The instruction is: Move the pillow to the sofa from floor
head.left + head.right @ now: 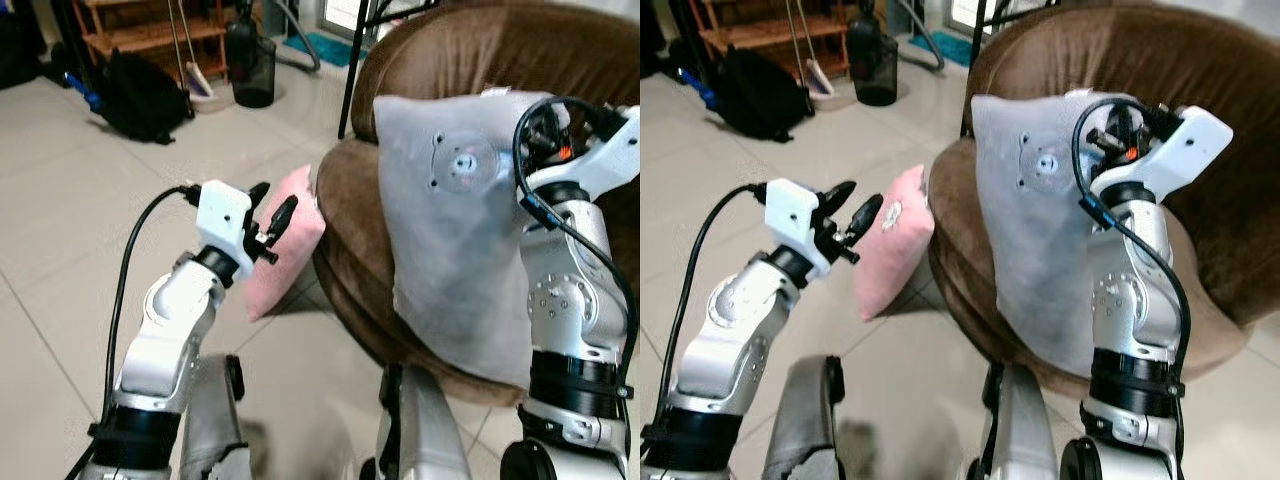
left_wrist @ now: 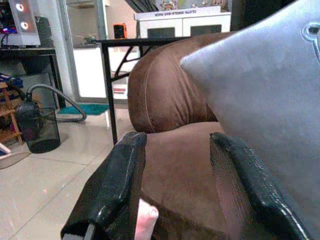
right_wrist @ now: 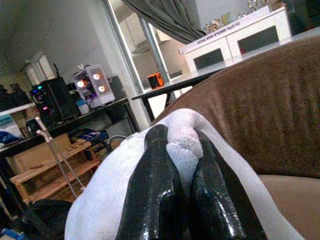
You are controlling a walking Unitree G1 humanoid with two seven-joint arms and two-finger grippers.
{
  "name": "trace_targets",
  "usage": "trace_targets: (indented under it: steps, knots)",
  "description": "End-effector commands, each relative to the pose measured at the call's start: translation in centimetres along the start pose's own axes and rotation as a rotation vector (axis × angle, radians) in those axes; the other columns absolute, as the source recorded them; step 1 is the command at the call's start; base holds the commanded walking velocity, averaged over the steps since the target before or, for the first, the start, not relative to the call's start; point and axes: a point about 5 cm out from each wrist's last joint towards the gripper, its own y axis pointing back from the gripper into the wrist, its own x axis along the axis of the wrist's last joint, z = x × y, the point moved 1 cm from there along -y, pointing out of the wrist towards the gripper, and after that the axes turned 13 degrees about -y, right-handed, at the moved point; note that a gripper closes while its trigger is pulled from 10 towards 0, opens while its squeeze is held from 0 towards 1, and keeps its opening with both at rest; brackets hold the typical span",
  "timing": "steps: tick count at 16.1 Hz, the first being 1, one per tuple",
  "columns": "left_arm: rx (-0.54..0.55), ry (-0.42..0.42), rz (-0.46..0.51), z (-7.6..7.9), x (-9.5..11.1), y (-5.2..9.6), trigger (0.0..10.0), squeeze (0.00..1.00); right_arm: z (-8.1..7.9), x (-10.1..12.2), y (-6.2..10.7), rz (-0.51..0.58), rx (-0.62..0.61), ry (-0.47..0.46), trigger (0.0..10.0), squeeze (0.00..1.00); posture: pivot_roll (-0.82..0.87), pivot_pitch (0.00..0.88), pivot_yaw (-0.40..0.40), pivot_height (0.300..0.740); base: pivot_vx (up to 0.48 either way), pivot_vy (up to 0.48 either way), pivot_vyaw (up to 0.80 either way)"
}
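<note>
Holding a top corner of the grey pillow (image 1: 450, 250), the right gripper (image 3: 177, 165) has its jaws clamped on a pinch of fabric, as the right wrist view shows with cloth bulging between the two black fingers (image 3: 150, 195). The head views show what that close view cannot: the pillow hangs upright against the front of the brown sofa (image 1: 470, 60), its lower edge draped over the seat rim above the tiled floor (image 1: 60, 230), so it appears lifted clear but not yet laid down. The step in hand is judged to be the placing stage. The next move calls for carrying the pillow further in over the seat cushion, lowering it until the seat bears its weight, then releasing the jaws and drawing the arm back. The left gripper (image 1: 272, 218) is raised just beside a pink pillow (image 1: 285, 245) that leans against the sofa base on the floor, jaws apart and holding nothing; the left wrist view confirms the gap between them, with the sofa seat beyond. Further off stand a black mesh bin (image 1: 252, 70), a black backpack (image 1: 140, 95) and a wooden shelf (image 1: 150, 30).
</note>
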Motion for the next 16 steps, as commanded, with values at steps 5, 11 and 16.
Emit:
trace_targets:
  steps: [5,11,16]
  knots:
    - [0.026,-0.016,-0.032,0.0,-0.5,0.3,10.0,0.0,1.0,-1.8,1.0,-0.086,-0.02,0.064,10.0,0.0,0.09,0.031,-0.106,0.61,0.0,0.0,0.0]
    - [0.046,-0.038,-0.053,0.0,-0.7,0.3,10.0,0.0,2.7,-2.8,2.7,-0.11,-0.085,0.09,10.0,0.0,0.09,0.037,-0.1,0.67,0.0,0.0,0.0]
    - [0.074,-0.054,-0.056,0.1,-0.6,-0.1,10.0,0.0,2.9,-2.3,2.9,-0.096,-0.088,0.103,10.0,0.0,0.08,0.034,-0.088,0.715,0.0,0.0,0.0]
